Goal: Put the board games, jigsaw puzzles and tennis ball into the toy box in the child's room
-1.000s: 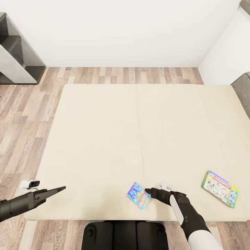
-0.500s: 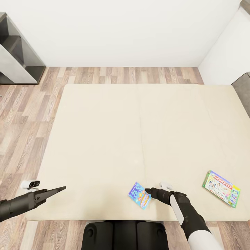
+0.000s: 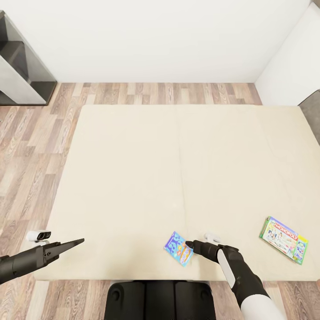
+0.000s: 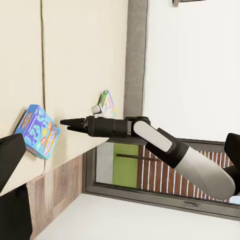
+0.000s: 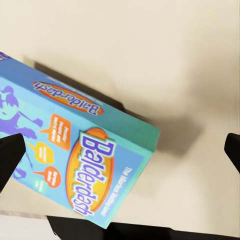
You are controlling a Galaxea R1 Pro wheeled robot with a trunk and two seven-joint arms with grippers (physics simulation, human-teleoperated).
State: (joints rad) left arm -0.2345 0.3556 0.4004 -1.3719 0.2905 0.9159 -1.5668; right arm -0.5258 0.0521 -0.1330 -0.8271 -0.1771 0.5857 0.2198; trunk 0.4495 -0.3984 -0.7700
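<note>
Head view: Monopoly carton (image 3: 283,234) (right) lies apart from blue carton (image 3: 178,248).

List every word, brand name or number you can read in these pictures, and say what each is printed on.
"Balderdash": large lettering on the blue board game carton, repeated smaller in an orange oval on the carton's side face.
"MONOPOLY": red banner on the green-edged board game carton on the bed.
The Balderdash carton's speech-bubble print is too blurred to read.
</note>
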